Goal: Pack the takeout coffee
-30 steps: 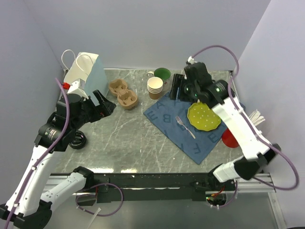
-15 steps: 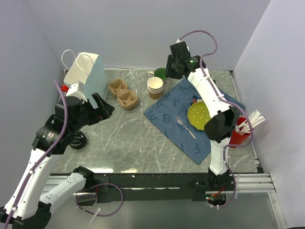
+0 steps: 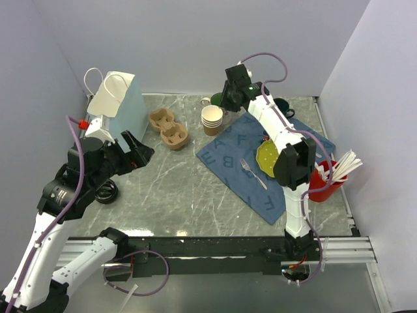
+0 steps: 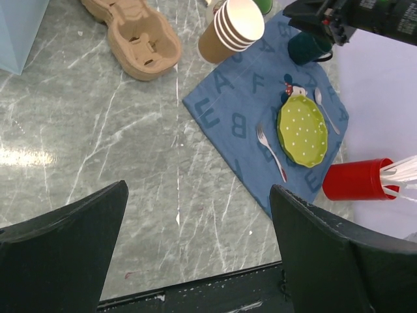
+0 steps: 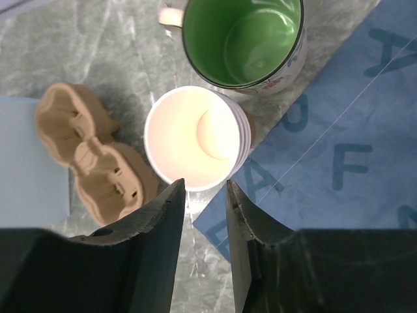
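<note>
Right tool (image 5: 206, 192) above cup stack (image 5: 195, 134)

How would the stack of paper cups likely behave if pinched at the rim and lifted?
The stack of paper cups looks empty, so probably light. Its thin paper rim would likely flex under a pinch. Being nested, the top cup might lift off alone, leaving the rest.

the only readable marks are large dark-blue capital letters printed on the blue cloth (image 3: 228, 156) lying on the right half of the counter (image 3: 169, 189). from above, "a", "f", "b" and "e" can be made out toward its far-left side. the right wrist view shows "a" and "f" on the same cloth. other letters are cut off or covered.
</note>
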Motion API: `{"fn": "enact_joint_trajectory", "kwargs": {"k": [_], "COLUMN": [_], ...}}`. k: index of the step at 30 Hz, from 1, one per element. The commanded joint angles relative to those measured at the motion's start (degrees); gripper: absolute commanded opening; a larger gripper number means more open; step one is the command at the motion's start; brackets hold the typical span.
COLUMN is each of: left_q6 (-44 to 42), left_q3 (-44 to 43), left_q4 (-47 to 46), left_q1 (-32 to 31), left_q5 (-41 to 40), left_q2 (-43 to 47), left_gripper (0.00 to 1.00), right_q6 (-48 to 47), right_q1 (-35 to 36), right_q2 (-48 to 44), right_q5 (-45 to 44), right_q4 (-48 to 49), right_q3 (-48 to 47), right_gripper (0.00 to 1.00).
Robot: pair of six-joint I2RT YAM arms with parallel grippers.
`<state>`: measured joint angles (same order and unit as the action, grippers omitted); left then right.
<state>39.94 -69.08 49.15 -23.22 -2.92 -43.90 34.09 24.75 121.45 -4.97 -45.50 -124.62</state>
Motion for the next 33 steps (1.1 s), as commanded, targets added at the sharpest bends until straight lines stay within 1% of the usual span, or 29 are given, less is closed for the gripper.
{"fn": "enact_joint_trajectory", "kwargs": {"k": [1,5,12,24,29,33], "left_q6": [0.48,1.19,1.54,0.84,0.49,0.49], "left_q3": [-1.15,-0.18,-0.62,-1.06,-0.88,-0.79], "left_q4": [0.95,0.51,1.3,1.83,1.74,1.66], "left_q1": [-0.24,-0.24,-0.24,-0.24,-0.24,-0.33], "left_q5": [0.37,1.24,0.81,0.55,0.63,0.63], "left_q2": [-0.49,-0.22,-0.4,-0.75,-0.75,-0.84], "left_gripper": [0.97,0.97,0.97,0.97,0.97,0.97], "right_q6": [1.95,2.21,3.09,4.93,4.85,4.67], "right_q1": [0.3,0.47,0.56,0.56,0.56,0.56], "right_q2": [1.68,2.74,3.44,5.2,5.64,5.9], "right_q5": [-1.35,-0.39,-2.14,-3.55,-4.17,-3.82], "right_q4": [3.04,4.1,4.01,1.46,1.37,1.38], "right_q3": [-0.81,-0.45,1.21,0.17,-0.1,-0.54], "right_gripper": [0.38,0.38,0.38,0.37,0.36,0.33]}}
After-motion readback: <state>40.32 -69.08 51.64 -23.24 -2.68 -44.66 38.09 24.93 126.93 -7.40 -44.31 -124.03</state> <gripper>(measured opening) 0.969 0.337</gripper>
